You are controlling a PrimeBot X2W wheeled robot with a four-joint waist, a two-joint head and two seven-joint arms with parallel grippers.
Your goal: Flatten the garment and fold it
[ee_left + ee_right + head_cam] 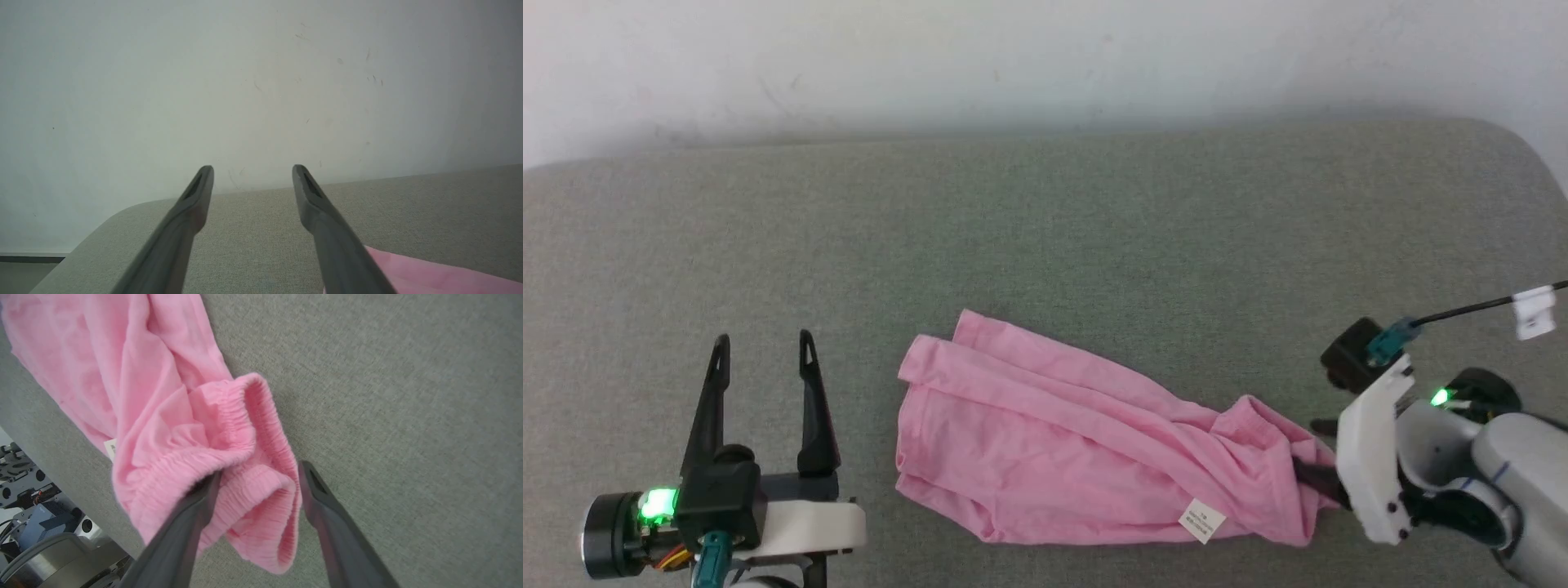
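Garment: the pink shorts (1078, 441) are seen crumpled at lower centre of the head view, laid on a grey cloth-covered surface (1045, 229) – not yet flattened, no fold made.
Waistband: the gathered elastic waistband (245, 449) is bunched into a loop at the right end of the garment, judged to be the edge from which the cloth would be pulled out flat.
Right gripper: the right gripper (258, 473) is placed at the waistband with its fingers spread; one finger is tucked under a fold of elastic, the other lies beside it on the outside, so nothing is pinched.
Left gripper: the left gripper (762, 347) is held at lower left, near the garment's left edge but apart from it, fingers spread and empty – judged to be kept ready for the opposite end.
Care label: a small white label (1202, 520) is shown at the lower hem; its print cannot be read.
Hidden: the leg openings are lost in the folds, and the tucked fingertip is covered by cloth.
Cut off: the near edge of the surface is cropped from the head view.
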